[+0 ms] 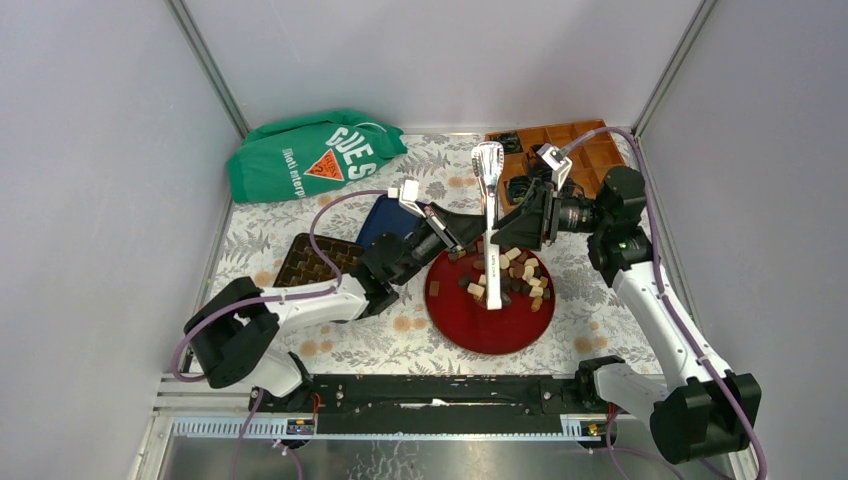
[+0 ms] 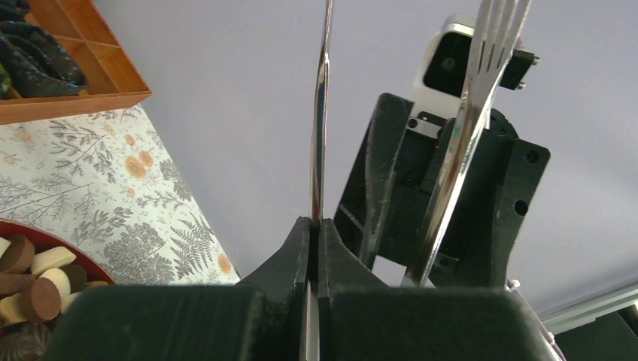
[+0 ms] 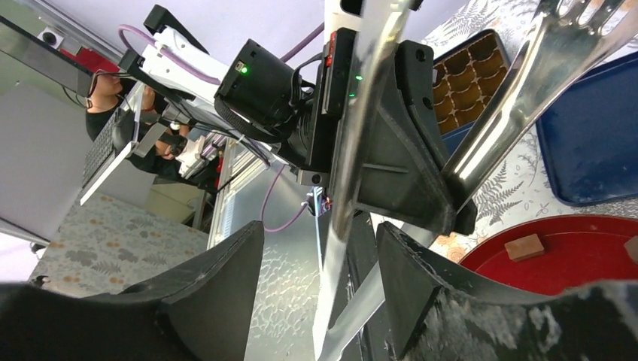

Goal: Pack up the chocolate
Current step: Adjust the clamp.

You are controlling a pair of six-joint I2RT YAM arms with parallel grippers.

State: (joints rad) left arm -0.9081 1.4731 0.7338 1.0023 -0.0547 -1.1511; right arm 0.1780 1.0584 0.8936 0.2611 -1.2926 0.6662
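— Gripping anything, those two?
— The left gripper [image 2: 314, 226] is clamped tight on one thin blade of the shiny steel serving tongs [image 1: 489, 215]. The right gripper [image 3: 320, 229] has jaws apart, straddling a blade, not pinching it.
— And the small brown and cream chocolate pieces [image 1: 520, 272]?
— Heaped on the round red plate [image 1: 470, 332], beneath the tongs; none taken up.
— The step, then?
— Securing the tongs, I'd judge. Next the right should close on its blade, then squeeze one piece for the brown moulded cell tray [image 1: 312, 262].
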